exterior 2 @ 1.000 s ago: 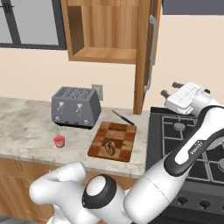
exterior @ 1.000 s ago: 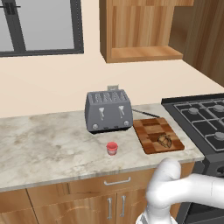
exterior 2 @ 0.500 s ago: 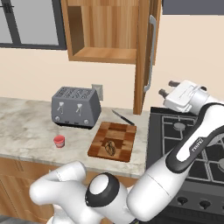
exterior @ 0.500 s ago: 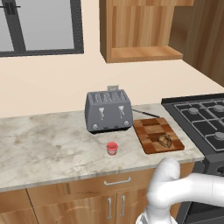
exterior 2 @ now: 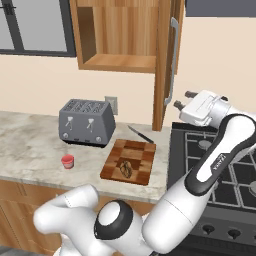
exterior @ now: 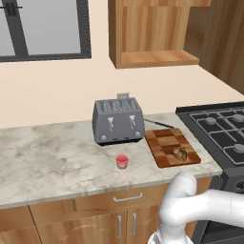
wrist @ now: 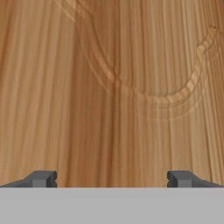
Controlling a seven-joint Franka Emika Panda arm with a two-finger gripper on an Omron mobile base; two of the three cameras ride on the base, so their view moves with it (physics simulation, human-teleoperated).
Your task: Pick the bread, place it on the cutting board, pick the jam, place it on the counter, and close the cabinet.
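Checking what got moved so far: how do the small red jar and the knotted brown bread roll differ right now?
The small red jar stands on bare marbled counter before the grey toaster; the knotted brown bread roll lies on the chequered wooden cutting board. The jar is smooth, the roll creased. Both are similarly small.

1 toaster (exterior: 118,121), 1 jam jar (exterior: 122,161), 1 bread (exterior: 179,153), 1 cutting board (exterior: 164,142), 1 knife (exterior 2: 140,134).

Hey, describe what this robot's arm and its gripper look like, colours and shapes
The arm is made of glossy white, rounded tubular segments joined by dark grey to black bands and round joint caps. It ends in a boxy white hand with the gripper, whose two short dark fingers are stubby. In the hand view the fingertips look dark grey and blocky. No cables are visible.
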